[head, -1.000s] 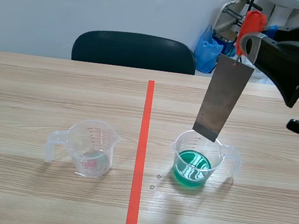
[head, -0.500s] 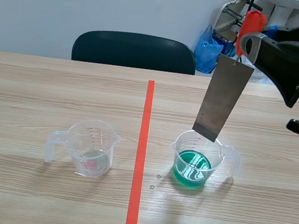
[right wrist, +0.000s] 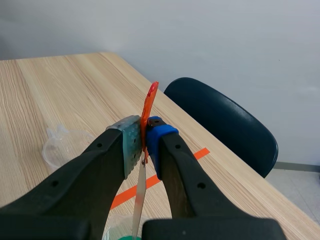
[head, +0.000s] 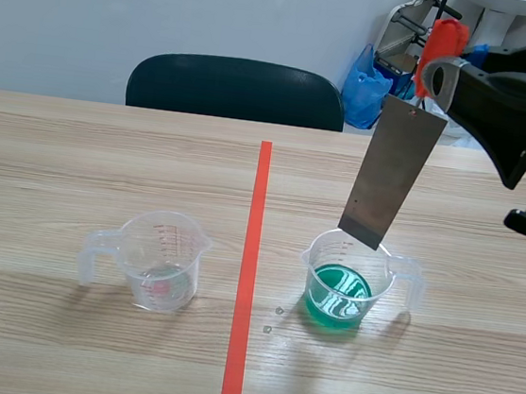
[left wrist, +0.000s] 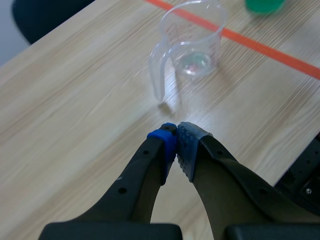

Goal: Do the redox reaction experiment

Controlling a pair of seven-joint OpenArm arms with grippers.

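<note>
A grey metal strip (head: 394, 174) hangs tilted over a clear beaker of green liquid (head: 348, 283), its lower end just above the rim. My right gripper (head: 436, 76) is shut on the strip's top, where an orange-red tag (right wrist: 149, 107) sticks up between the pads; the right wrist view shows the strip edge-on (right wrist: 140, 200). Left of the tape stands a second clear beaker (head: 159, 259), nearly empty. In the left wrist view my left gripper (left wrist: 176, 145) is shut on nothing above the bare table, short of that beaker's handle (left wrist: 157, 75).
An orange-red tape line (head: 248, 271) runs down the table between the beakers. A dark chair (head: 237, 88) stands behind the far edge, with a blue bag (head: 366, 85) beside it. The table's edge (left wrist: 295, 155) lies well away from my left gripper.
</note>
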